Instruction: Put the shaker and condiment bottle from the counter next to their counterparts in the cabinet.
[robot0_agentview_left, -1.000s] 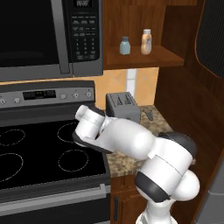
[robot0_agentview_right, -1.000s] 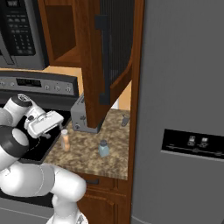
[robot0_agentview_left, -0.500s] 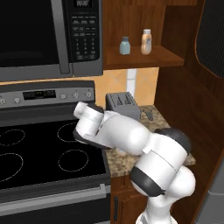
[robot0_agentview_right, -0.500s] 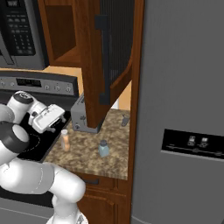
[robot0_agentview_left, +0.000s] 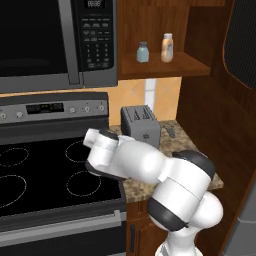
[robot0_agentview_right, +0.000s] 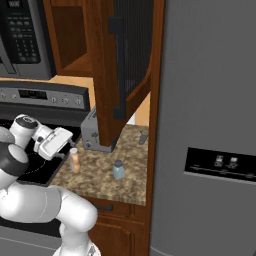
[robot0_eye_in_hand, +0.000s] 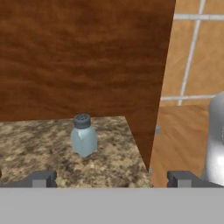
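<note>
Cabinet (robot0_agentview_left: 150, 65) open on the wall above the desk, shelf carrying the counterparts: matching jar (robot0_agentview_left: 143, 52) and matching bottle (robot0_agentview_left: 167, 47) side by side, well apart from everything below. Desk (robot0_agentview_right: 100, 172) unchanged over the last second: toaster (robot0_agentview_right: 91, 132) at the back edge, condiment bottle (robot0_agentview_right: 74, 160) upright near the left edge by the stovetop (robot0_agentview_left: 45, 175), shaker (robot0_agentview_right: 118, 169) upright nearer the front edge, toward the middle. Neither moved, neither touched. Only change is the arm: wrist swung out over the stovetop and turned toward the desk, so claw (robot0_agentview_right: 62, 137) now points across at the two items, sitting just up and left of the condiment bottle, not in contact. Hand view confirms the new aim: shaker (robot0_eye_in_hand: 83, 134) dead ahead on the granite, slightly left of centre, with a dark wooden panel (robot0_eye_in_hand: 83, 57) looming behind it. Claw spread wide, tips at the far left and far right of the hand view, nothing between them. Reads as end of reorientation, start of approach; no pick done, both items outstanding. Shaker looks like the first target judging by the framing, though condiment bottle is closer to the wrist. Risk: clipping the bottle on the way in.
</note>
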